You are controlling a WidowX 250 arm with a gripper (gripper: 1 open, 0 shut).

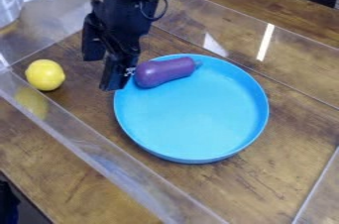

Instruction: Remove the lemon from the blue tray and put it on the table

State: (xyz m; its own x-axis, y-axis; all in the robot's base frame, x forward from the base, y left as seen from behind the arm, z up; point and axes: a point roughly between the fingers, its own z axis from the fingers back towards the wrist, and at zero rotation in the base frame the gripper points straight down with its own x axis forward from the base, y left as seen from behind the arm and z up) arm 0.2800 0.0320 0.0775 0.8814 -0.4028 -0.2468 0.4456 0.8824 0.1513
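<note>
The lemon (46, 74) lies on the wooden worktop (79, 183), well outside the blue tray (199, 114), toward nine o'clock from it. The pincer (111, 77) hangs between lemon and tray, its jaws spread and pinching nothing. A purple eggplant-like object (166, 70) rests inside the tray's rim at eleven o'clock.
</note>
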